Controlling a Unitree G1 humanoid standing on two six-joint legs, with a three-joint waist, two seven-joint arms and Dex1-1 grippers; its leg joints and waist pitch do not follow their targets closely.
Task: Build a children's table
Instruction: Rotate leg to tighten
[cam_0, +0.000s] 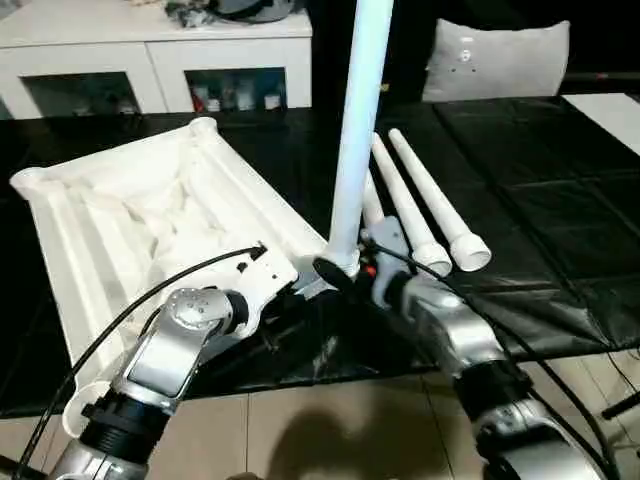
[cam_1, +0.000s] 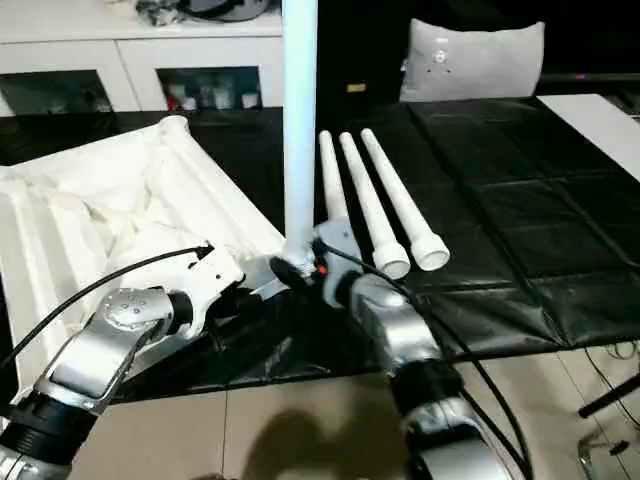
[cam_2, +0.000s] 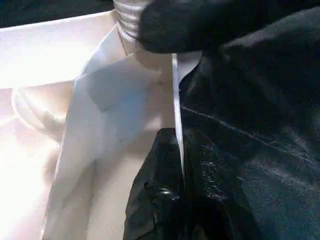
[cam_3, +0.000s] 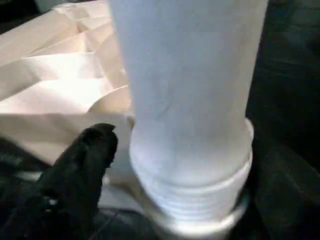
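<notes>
Tabletop (cam_0: 150, 220) lies upside down, ribs up, on the black mat (cam_0: 540, 200) on the table. One leg (cam_0: 355, 130) stands upright in the near corner socket (cam_3: 200, 220), threaded end down; from the right wrist view it looks only partly seated, threads showing above the socket rim. Three more legs (cam_0: 420, 205) lie side by side on the mat just beside that corner.

Left gripper (cam_2: 175, 165): jaws pinched shut on the thin edge wall of the tabletop near the socket, bracing it. Right gripper (cam_0: 345, 270) sits at the base of the standing leg; one black finger (cam_3: 80, 160) shows just beside the leg, apparently not touching. Whether the jaws clamp the leg or stand wide off it, can't tell.

Risks, as I judge them:
- Leg not fully in → w/o a grip it could lean and topple, prob. onto the spare legs or the tabletop.
- If right arm bumps the leg base, same result.
- Left grip is on a thin wall; twisting the leg hard could slip that pinch and let the tabletop slide on the slick mat.
- Cross-threading if the leg is turned while tilted.

Behind: white cabinet (cam_0: 150, 50), grey cushion (cam_0: 495, 60).
</notes>
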